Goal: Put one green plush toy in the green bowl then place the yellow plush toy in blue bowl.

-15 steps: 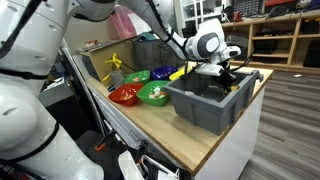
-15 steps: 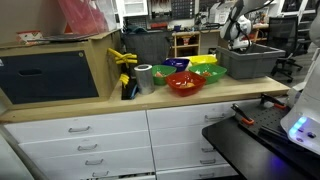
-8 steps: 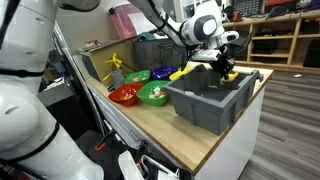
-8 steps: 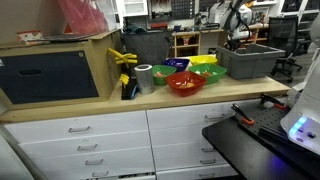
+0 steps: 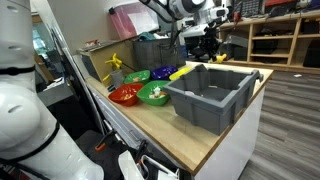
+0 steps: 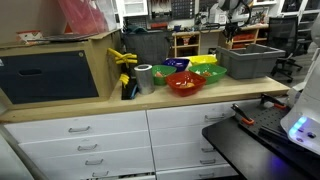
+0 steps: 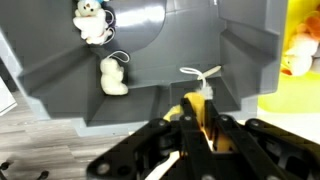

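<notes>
Eyes on the gripper point(image 5: 205, 40): closed tight on the yellow plush toy point(image 7: 197, 108), a slim yellow-brown piece pinched between the jaws, with a white tag point(image 7: 200, 73) sticking out at 12 o'clock in the wrist view.

Sat down inside the grey bin point(image 5: 205, 110) 1 second ago, reached rim height 0.5 seconds ago, and now hangs above the rim, toward 11 o'clock of the bin in an exterior view. Suggests the pick is done and the carry has begun, with the release not yet made. Leaves the blue bowl point(image 6: 179, 65) as the target, sitting among the other bowls at 9 o'clock of the bin, well apart from the gripper.

Cannot place the green plush toy. Shows something pale inside the green bowl point(image 5: 150, 101), too small to name.

Only in the wrist view: the grip itself, 2 pale plush toys point(image 7: 113, 76) on the bin floor at 10 and 11 o'clock, and another yellow-orange soft toy point(image 7: 295, 55) at 3 o'clock, beyond the bin wall on a yellow surface. Only in both exterior views: the row of bowls and the height of the lift.
</notes>
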